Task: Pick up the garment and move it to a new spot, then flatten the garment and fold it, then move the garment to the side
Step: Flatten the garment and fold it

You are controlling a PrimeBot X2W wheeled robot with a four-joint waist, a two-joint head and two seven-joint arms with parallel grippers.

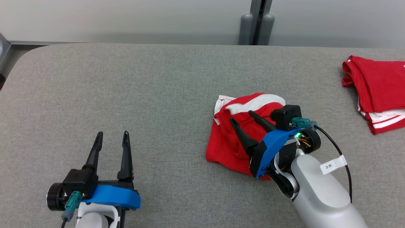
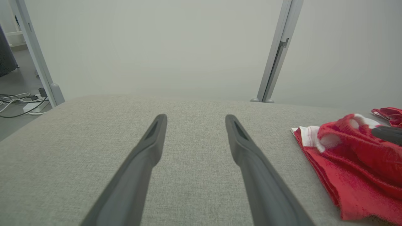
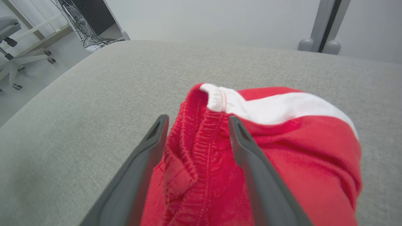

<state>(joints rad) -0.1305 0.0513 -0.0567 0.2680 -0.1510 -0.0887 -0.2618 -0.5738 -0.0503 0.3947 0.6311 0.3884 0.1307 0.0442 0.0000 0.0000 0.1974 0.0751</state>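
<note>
Because it lies in a compact, layered packet rather than spread, the garment (image 1: 224, 142) looks already folded, right of centre on the grey surface (image 1: 158, 95), with the move to the side not yet done. It is red, humped in the middle, its white stripe (image 3: 276, 108) arched over the top and its elastic waistband (image 3: 207, 135) puckered into a ridge.

The right tool (image 1: 241, 116) hangs over that hump with its two fingers spread wide, one on each side of the ridge in the wrist view, clamped on nothing. Whether the tips brush the cloth is hard to say from these angles; they may just clear it. Its pale forearm (image 1: 319, 190) rises from the lower right and the wrist cocks inward, so the fingers point up and to the left across the cloth.

The left tool (image 1: 113, 133) waits well apart at the lower left, fingers parted and pointing straight ahead over bare surface. A pile (image 1: 379, 88) of folded red clothes sits at the far right edge, likely the side spot for finished pieces.
</note>
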